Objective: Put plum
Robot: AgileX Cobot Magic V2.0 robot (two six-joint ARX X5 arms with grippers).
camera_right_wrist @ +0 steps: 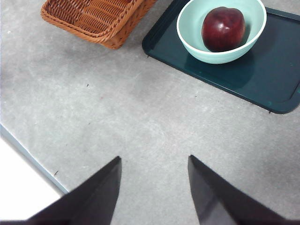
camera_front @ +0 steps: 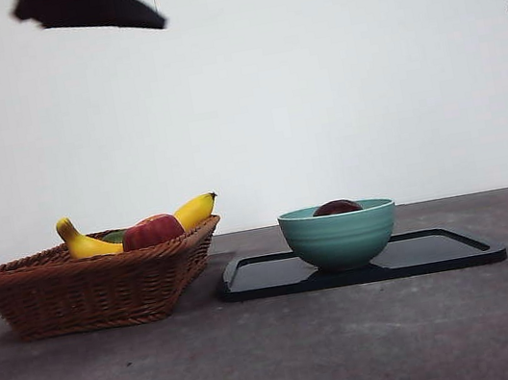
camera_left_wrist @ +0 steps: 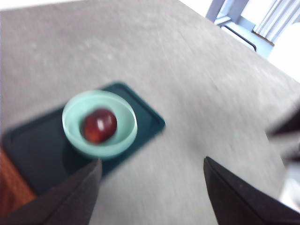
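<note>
The dark maroon plum [camera_front: 336, 207] lies in a teal bowl [camera_front: 339, 234] that stands on a dark tray [camera_front: 440, 251]. Only its top shows over the rim in the front view. The left wrist view shows the plum [camera_left_wrist: 99, 125] in the bowl [camera_left_wrist: 70, 122], blurred. The right wrist view shows the plum [camera_right_wrist: 223, 28] in the bowl [camera_right_wrist: 187, 33] too. My left gripper [camera_left_wrist: 152, 183] is open and empty, high above the table. My right gripper [camera_right_wrist: 154, 183] is open and empty over bare table, away from the tray. Both arms show only as black tips at the front view's top corners.
A wicker basket [camera_front: 85, 286] stands left of the tray with a banana [camera_front: 189, 210], a red apple [camera_front: 152, 231] and something green in it. Its corner shows in the right wrist view [camera_right_wrist: 93, 18]. The table's edge [camera_right_wrist: 28, 154] runs near my right gripper.
</note>
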